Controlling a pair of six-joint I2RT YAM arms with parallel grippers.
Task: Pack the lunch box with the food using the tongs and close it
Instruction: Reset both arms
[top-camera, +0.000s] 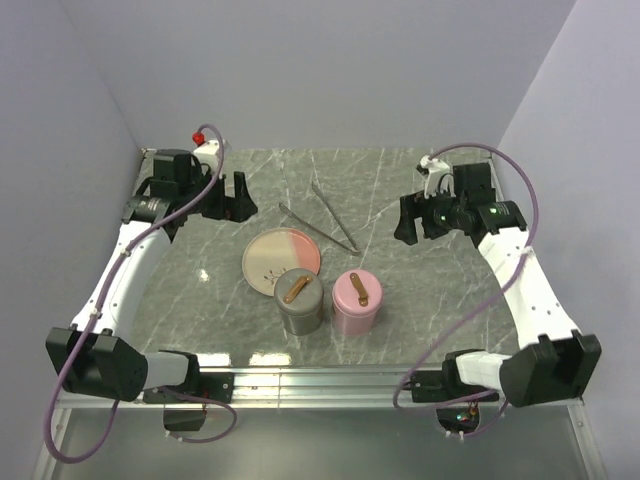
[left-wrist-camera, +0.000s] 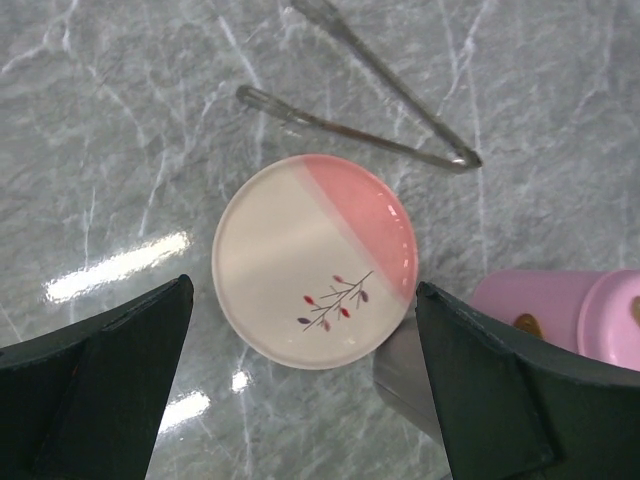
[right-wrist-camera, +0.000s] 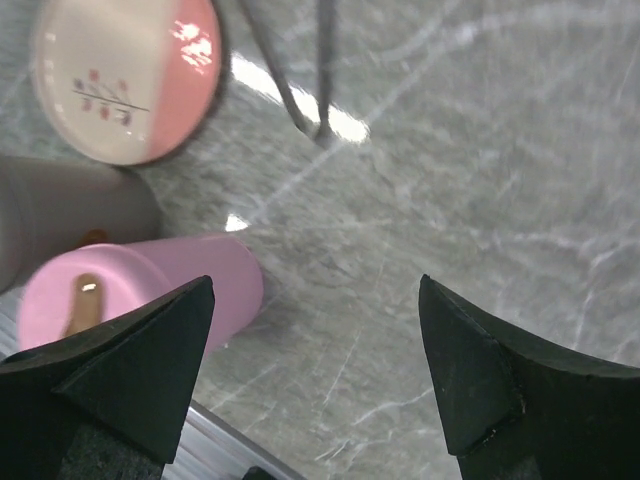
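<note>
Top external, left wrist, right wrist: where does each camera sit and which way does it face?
Top external: above and behind the bases, looking down on the table; both arms show, with left gripper and right gripper.
Left wrist: above the plate, looking down; its open fingers at the bottom.
Right wrist: tilted down at the table beside the pink container; its open fingers show.
Shared: all three see plate, tongs, pink container.

Bare tabletop at both flanks; mid-table cluster of tongs, plate, grey canister and pink canister.
</note>
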